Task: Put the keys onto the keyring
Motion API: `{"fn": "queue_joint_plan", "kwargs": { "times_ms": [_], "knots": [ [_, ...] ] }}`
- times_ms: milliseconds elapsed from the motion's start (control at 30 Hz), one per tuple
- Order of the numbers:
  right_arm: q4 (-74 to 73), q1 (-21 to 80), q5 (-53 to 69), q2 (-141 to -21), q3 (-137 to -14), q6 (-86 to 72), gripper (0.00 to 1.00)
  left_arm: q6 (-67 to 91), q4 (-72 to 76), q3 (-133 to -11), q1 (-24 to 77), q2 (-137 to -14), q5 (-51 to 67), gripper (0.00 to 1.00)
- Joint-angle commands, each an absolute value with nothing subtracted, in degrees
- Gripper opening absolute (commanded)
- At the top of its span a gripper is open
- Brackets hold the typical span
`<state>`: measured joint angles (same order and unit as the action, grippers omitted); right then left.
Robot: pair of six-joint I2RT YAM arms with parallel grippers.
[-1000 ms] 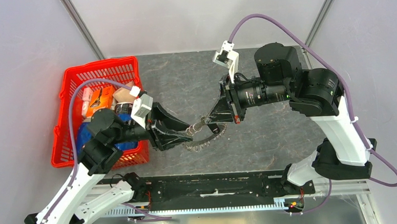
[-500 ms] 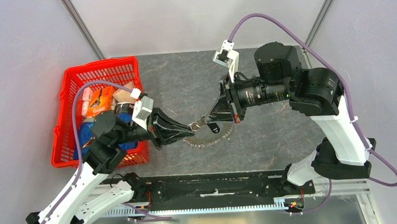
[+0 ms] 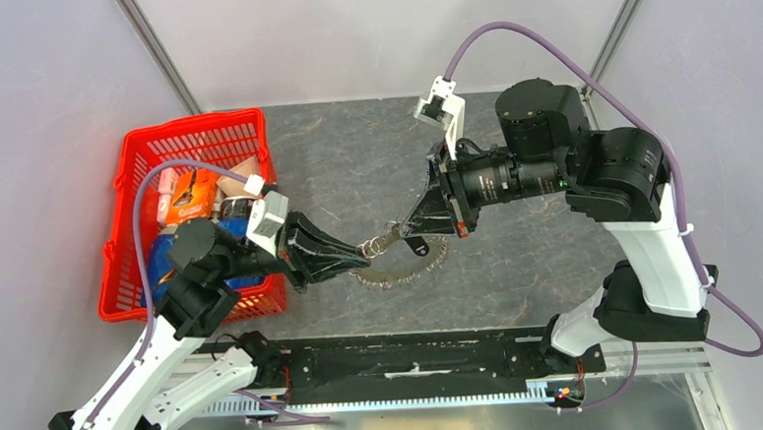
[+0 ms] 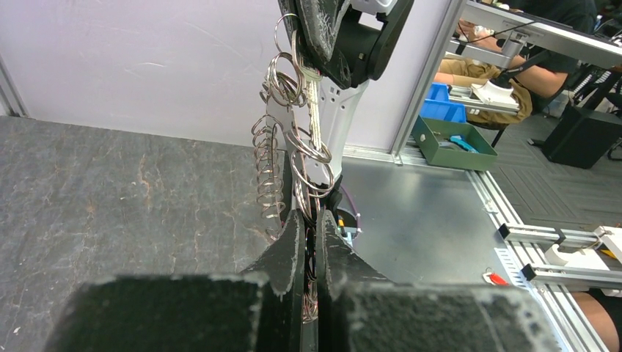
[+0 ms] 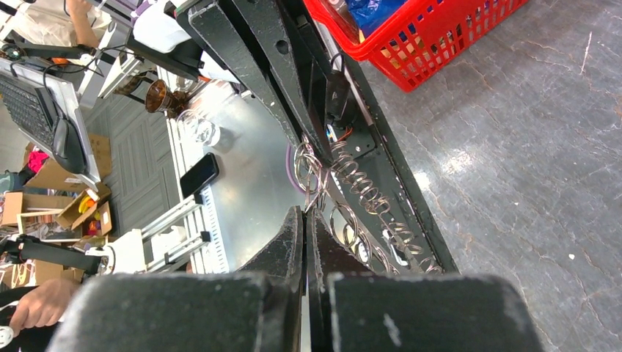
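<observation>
The keyring (image 3: 400, 271) is a chain of small silvery rings sagging in an arc between the two grippers above the grey table. My left gripper (image 3: 359, 250) is shut on one end of it; the rings (image 4: 287, 150) rise from between its fingers (image 4: 293, 246). My right gripper (image 3: 399, 233) is shut on a thin metal bit (image 4: 315, 110) among the rings, and a tiny black key head (image 3: 414, 245) shows just below its tips. In the right wrist view the rings (image 5: 356, 187) hang beside the shut fingertips (image 5: 295, 220). The two grippers are almost tip to tip.
A red basket (image 3: 148, 153) with several packets stands at the left of the table, close behind the left arm; it also shows in the right wrist view (image 5: 433, 37). A black rail (image 3: 405, 357) runs along the near edge.
The left gripper has drawn slightly left with the rings. The right arm has shifted slightly to the right. The left gripper has closed; the right grip is unchanged.
</observation>
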<state>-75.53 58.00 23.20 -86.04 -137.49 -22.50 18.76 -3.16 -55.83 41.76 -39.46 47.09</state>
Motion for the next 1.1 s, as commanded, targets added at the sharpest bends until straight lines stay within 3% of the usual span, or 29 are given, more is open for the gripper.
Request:
{"fn": "queue_joint_plan", "kwargs": {
  "times_ms": [0, 600, 1067],
  "knots": [
    [-73.4, 58.1, 24.0, -85.5, -141.4, -22.8, 0.00, 17.3, -4.4, -55.8, 41.7, -38.3, 49.7, 0.02],
    [-67.1, 57.9, 28.1, -81.0, -137.4, -30.2, 0.00, 16.5, -5.3, -55.6, 41.8, -37.1, 50.2, 0.02],
    [-67.8, 57.9, 34.5, -82.4, -133.0, -27.3, 0.00, 17.3, -3.6, -55.1, 41.8, -35.8, 48.4, 0.02]
  ]
}}
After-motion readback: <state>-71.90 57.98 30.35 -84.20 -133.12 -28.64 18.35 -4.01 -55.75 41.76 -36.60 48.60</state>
